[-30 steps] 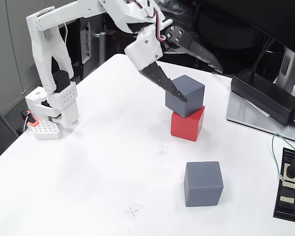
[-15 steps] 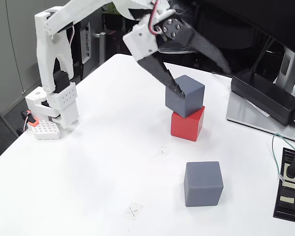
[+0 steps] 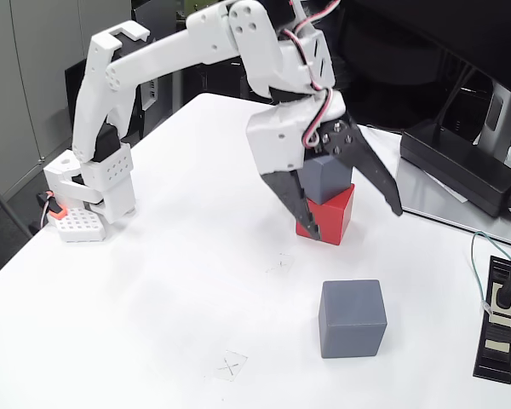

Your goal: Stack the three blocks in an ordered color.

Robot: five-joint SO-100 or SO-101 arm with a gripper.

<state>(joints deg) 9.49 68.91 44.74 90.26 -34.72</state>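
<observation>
On the white table we see one grey block sitting on the red block, the loose grey cube lying nearer us. Our gripper hangs spread wide, grasping nothing. These matte cubes look light, rigid, grippy — we'd pinch opposite flat faces. A black power adapter sits well clear.

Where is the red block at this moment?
In the fixed view, the red block sits right of the table's centre, beneath a grey block, with the open gripper hanging in front of it.
</observation>
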